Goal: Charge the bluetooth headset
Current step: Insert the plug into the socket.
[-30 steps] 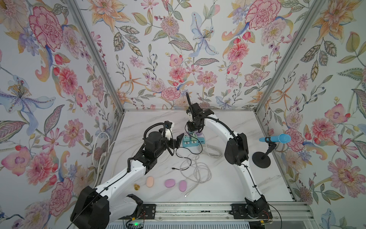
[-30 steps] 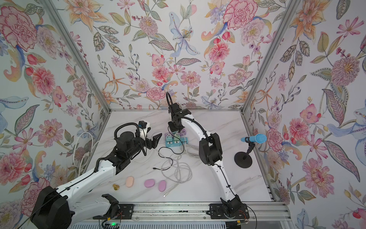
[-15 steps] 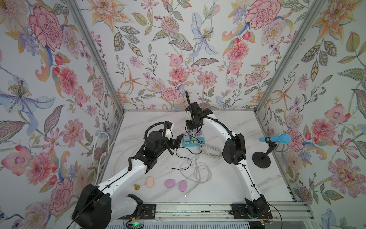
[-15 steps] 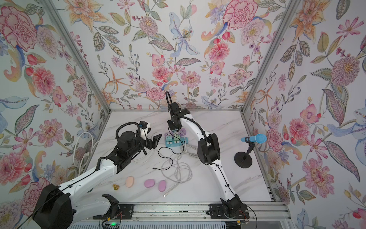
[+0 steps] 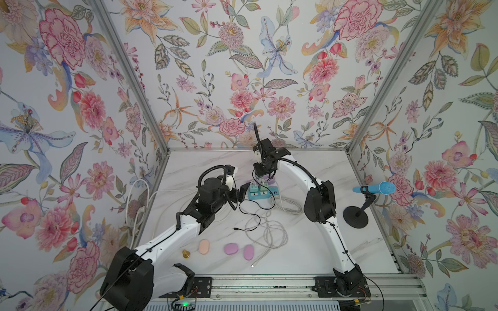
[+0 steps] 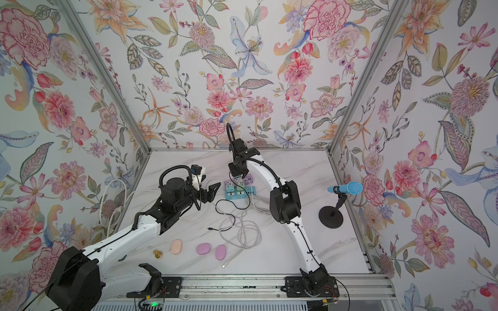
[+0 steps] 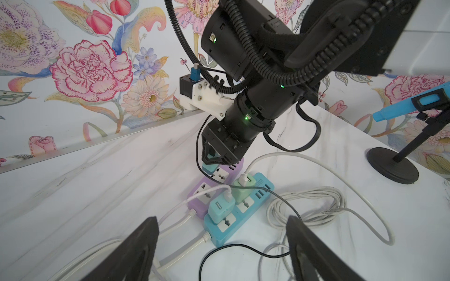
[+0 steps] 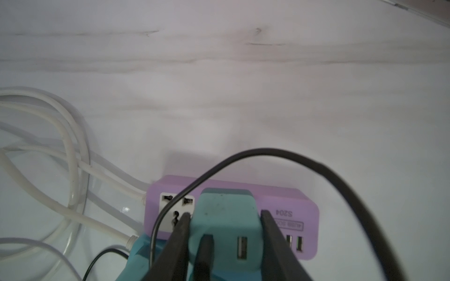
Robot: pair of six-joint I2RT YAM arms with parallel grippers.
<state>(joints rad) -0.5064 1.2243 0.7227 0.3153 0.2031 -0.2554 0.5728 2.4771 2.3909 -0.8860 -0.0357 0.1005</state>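
Teal charger (image 8: 225, 228) gripped by right end effector (image 8: 226, 215), jaws partway closed.

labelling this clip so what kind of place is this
Probably a robot test booth: flowered wallpaper panels in metal framing enclose a marble-look tabletop, two robot arms are mounted on a front rail, and power strips and a stand microphone are laid out.

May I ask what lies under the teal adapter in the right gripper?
The purple power strip lies under the teal adapter that the right gripper clamps; its prongs and socket are covered.
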